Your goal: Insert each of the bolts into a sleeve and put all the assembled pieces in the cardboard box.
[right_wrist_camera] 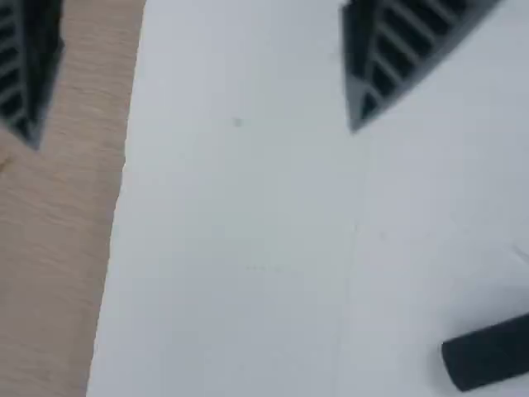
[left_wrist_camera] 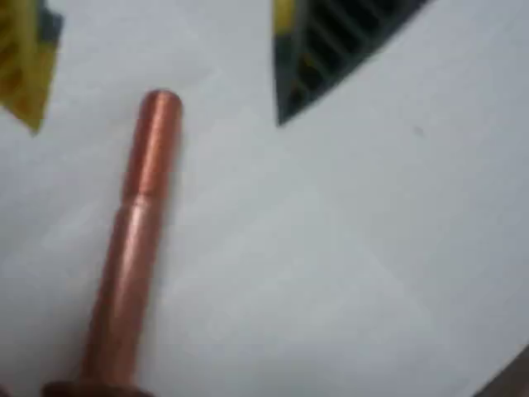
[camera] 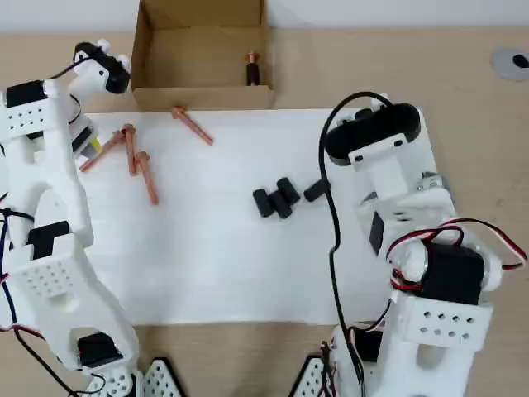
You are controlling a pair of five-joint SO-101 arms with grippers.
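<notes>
Since the copper bolt (left_wrist_camera: 136,240) looks stiff, light and slick, I would pinch it mid-shank; it lies on the surface (camera: 207,265), left side, between my spread left jaws; right jaws, also spread, hover near a sleeve (right_wrist_camera: 488,351).

The table is viewed from overhead, straight down, in the high view, with the brown cardboard box (camera: 198,99) at twelve o'clock and the white arm bases (camera: 107,364) at six o'clock. The left wrist view is taken very close above the flat white paper sheet (left_wrist_camera: 347,248), facing down onto a copper-coloured metal bolt (left_wrist_camera: 140,240). The right wrist view is held equally close over the sheet's edge beside the light wooden table (right_wrist_camera: 58,248), and a black cylindrical sleeve (right_wrist_camera: 488,351) is partly caught. The sheet is shared by all three views.
</notes>
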